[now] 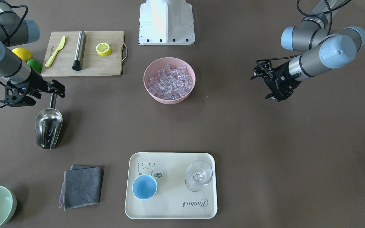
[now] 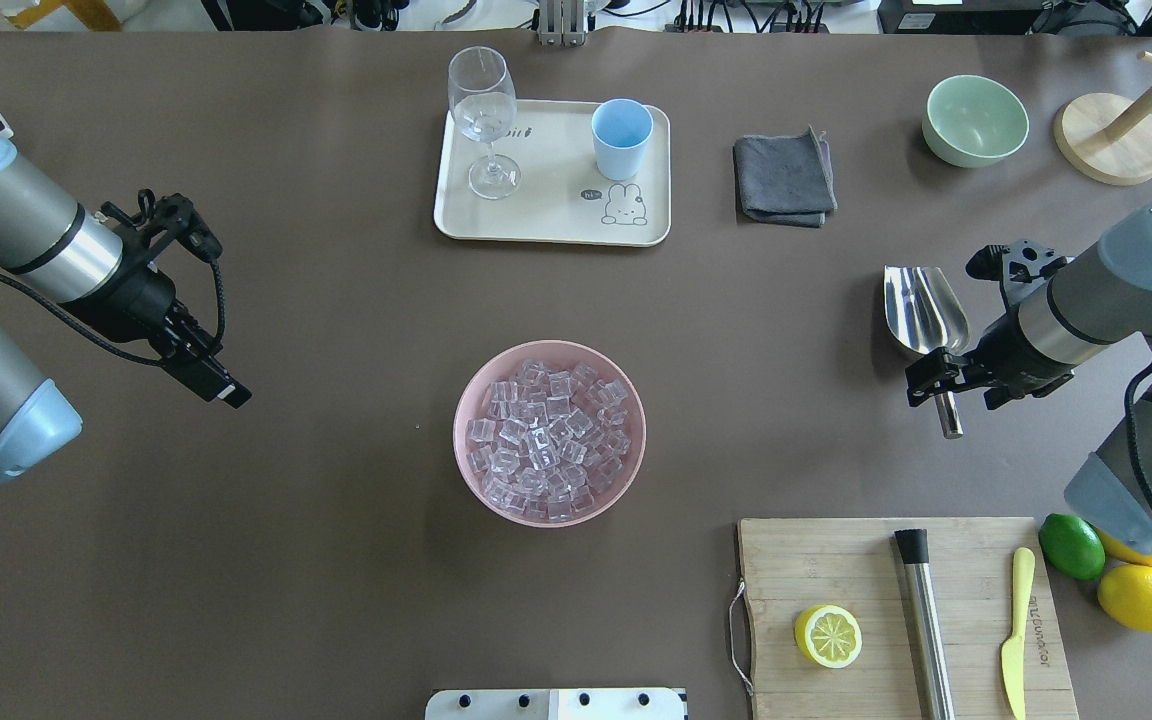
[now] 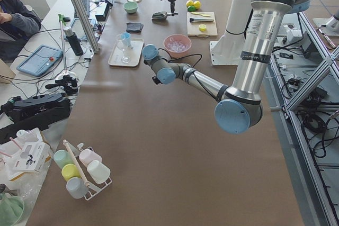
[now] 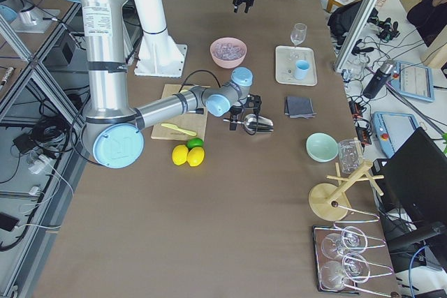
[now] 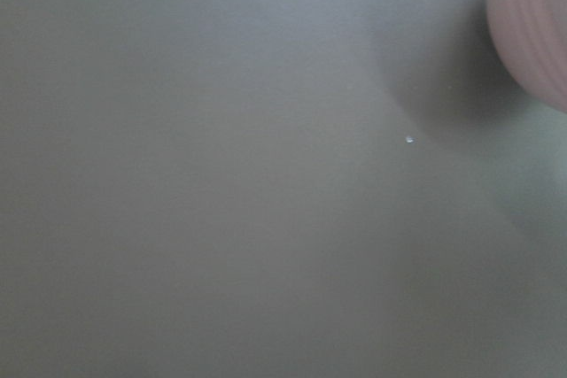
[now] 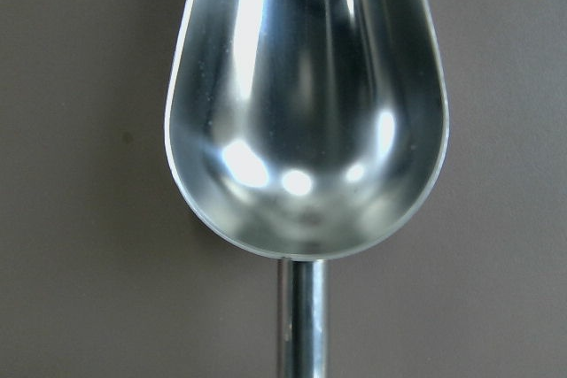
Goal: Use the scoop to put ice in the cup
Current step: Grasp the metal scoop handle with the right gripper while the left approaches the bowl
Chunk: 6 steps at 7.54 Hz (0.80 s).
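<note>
Exterior front-facing: the right gripper (image 1: 54, 91) has its fingers open over the scoop (image 1: 48, 126) by its short tubular handle, the sensible hold, since polished steel is rigid but likely slippery. Overhead exterior: the forearm lies low, the trough pointing away from the robot; the ice (image 2: 548, 438) fills a pink bowl (image 2: 466, 400), the cup (image 2: 622, 137) stands on a tray (image 2: 546, 225). The left gripper (image 2: 216, 385) is moving, open and holding nothing. Right wrist-mounted: the trough is empty.

Even daylight (left wrist view blurred)
</note>
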Each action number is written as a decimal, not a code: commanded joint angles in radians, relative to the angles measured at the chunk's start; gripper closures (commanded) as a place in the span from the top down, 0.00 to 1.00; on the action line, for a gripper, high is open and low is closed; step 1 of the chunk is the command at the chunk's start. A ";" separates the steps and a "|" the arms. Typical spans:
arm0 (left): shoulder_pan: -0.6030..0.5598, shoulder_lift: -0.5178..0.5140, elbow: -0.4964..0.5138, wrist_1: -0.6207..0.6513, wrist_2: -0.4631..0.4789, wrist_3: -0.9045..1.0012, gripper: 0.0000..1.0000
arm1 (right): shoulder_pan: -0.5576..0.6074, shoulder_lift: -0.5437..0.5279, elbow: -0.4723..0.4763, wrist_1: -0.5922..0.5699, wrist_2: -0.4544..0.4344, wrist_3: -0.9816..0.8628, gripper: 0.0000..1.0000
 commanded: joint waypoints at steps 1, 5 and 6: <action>0.108 -0.036 -0.011 -0.143 0.100 0.003 0.98 | -0.013 0.042 -0.020 -0.060 -0.005 0.000 0.81; 0.199 -0.017 0.021 -0.511 0.254 0.003 0.98 | -0.013 0.036 -0.014 -0.118 0.007 -0.002 0.00; 0.221 0.005 0.026 -0.589 0.283 0.003 0.98 | -0.013 0.042 -0.010 -0.121 0.010 -0.002 0.00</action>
